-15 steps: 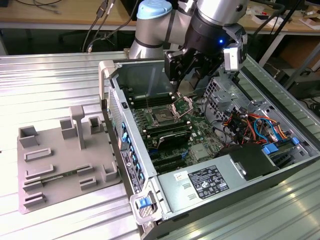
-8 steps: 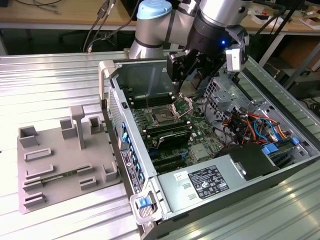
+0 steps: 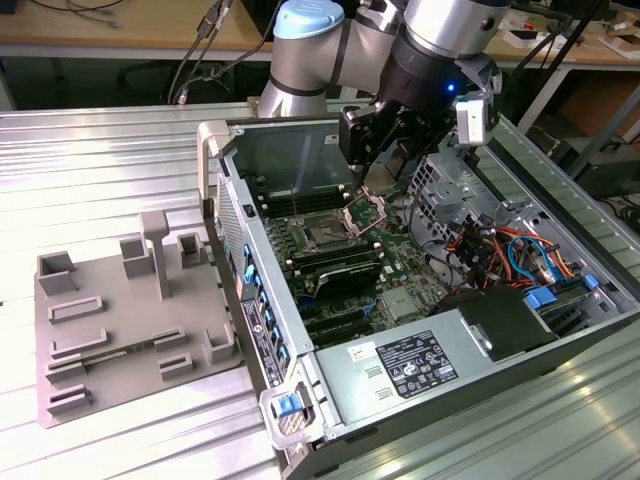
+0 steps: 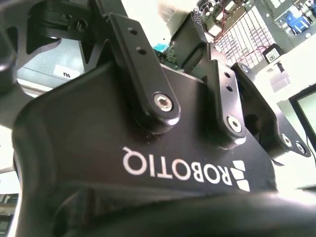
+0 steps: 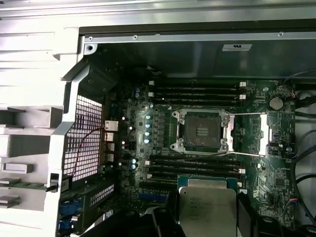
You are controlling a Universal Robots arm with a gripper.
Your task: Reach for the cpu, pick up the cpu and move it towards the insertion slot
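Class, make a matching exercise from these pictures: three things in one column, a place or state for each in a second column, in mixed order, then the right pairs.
Things:
1. cpu
2. insertion slot
3. moulded tray

Places or states:
A. on the ribbed table, at the exterior view's left of the computer case
B. held between the hand's fingers above the board
C. open, hinged plate raised, nothing seated in it

Pairs: 1-B, 2-C, 3-A

The arm is reaching in from the far side in the exterior view, its wrist turned downward. The gripper is hanging low with its black fingers pointing down, closed on the cpu, which is sitting flat between them in the first wrist view.
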